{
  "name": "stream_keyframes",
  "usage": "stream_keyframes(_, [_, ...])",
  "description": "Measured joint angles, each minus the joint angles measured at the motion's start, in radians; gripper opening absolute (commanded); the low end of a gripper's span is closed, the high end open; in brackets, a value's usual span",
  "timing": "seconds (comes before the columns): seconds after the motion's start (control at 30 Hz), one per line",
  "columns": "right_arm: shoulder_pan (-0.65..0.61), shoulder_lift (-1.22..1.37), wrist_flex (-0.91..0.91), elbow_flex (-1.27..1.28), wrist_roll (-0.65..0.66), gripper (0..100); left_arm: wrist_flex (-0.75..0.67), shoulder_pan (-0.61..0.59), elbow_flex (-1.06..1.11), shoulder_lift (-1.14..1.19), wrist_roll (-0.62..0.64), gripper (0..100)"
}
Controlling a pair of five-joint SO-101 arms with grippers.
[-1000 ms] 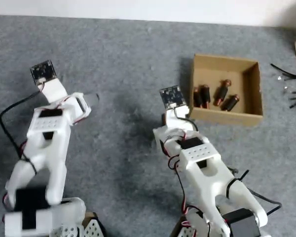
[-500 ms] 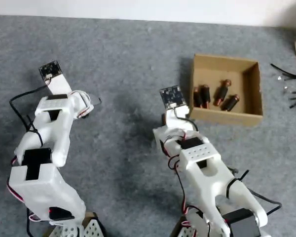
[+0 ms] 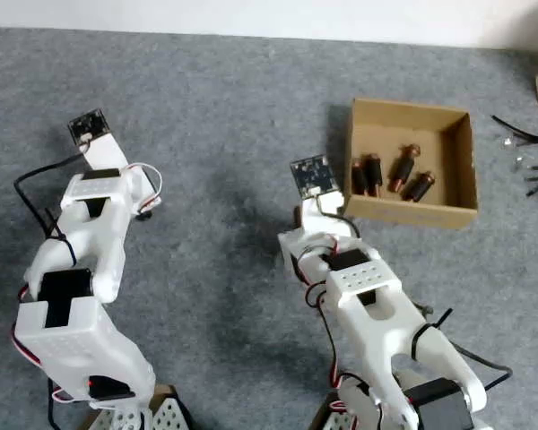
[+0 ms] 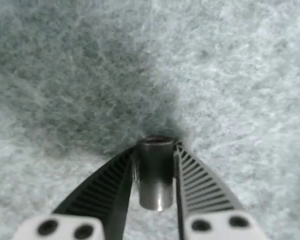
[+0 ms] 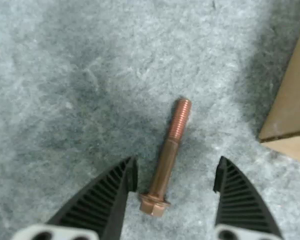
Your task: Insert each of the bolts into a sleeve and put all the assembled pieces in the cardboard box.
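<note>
The left gripper (image 4: 156, 152) is clamped on a dark sleeve (image 4: 155, 175) over the mat (image 3: 233, 134), at 9 o'clock on the table. The right gripper (image 5: 175, 167) has its jaws apart astride a bolt (image 5: 171, 155) lying on the mat beside the box (image 3: 412, 213), which sits at 2 o'clock and holds four assembled pieces (image 3: 390, 175). The step in hand looks like the bolt pickup. Next the jaws should close on the shank, lift, and align it with the sleeve. No writing is legible.
</note>
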Motion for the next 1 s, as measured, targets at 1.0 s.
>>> stream_keyframes(1.0, [-0.1, 0.255, 0.147, -0.149, 0.003, 14.0, 0.0, 0.0, 0.0, 0.0, 0.003, 1])
